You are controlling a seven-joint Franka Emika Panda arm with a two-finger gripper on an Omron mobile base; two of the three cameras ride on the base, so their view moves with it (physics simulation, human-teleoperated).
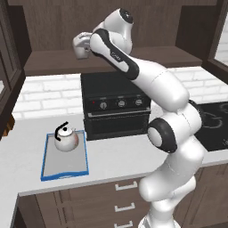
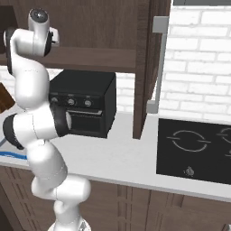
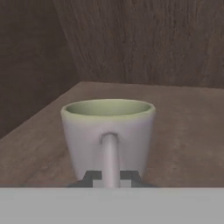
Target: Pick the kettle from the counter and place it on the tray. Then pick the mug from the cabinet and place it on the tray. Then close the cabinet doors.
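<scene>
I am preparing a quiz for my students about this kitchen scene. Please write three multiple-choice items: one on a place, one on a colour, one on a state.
1. Where does the kettle stand?
A. on the tray
B. on the black oven
C. on the cooktop

2. What colour is the tray's rim?
A. red
B. blue
C. green

3. How are the jaws at the mug?
A. wide open, far away
B. shut on its handle
C. holding the kettle

Key: 1 A, it sits at the tray's back end; 2 B, the raised edge is blue; 3 B, both tips flank the handle on the cabinet shelf.
</scene>
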